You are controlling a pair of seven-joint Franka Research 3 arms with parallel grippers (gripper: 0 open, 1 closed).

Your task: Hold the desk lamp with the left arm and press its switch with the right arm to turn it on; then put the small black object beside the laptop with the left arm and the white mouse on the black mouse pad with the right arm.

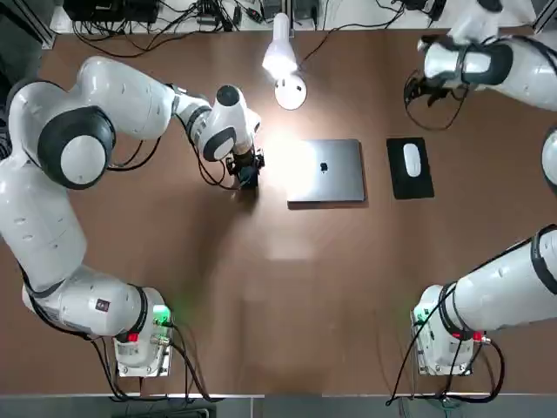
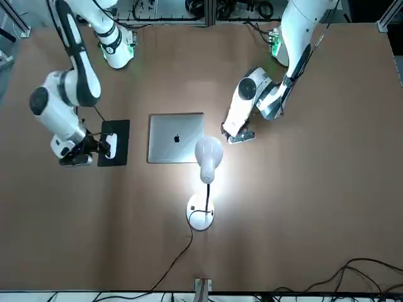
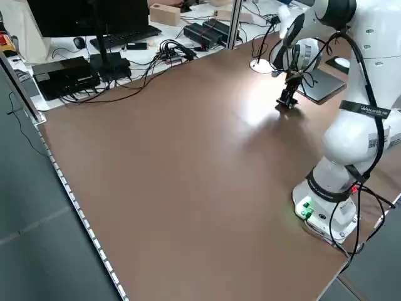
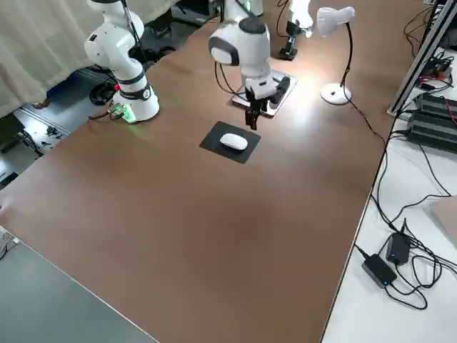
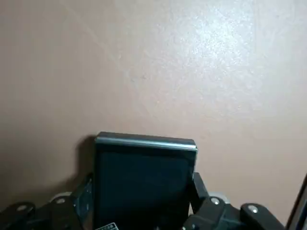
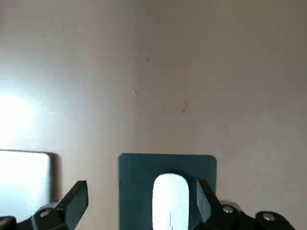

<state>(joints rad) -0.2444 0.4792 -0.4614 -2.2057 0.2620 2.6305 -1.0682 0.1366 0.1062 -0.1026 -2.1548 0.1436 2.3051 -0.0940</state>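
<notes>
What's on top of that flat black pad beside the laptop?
The white mouse lies on the black mouse pad. Nothing else shows on it; the strip of pad right under the mouse is covered, so I can't tell about that.

Overhead and front views share the laptop (image 1: 325,171) (left wrist, seemingly, close above table (image 5: 144,72)).

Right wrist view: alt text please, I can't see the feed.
White mouse resting on the black mouse pad, between the open fingers of the right claw, which grips nothing; a corner of the silver laptop shows beside a bright glare on the brown table.
</notes>
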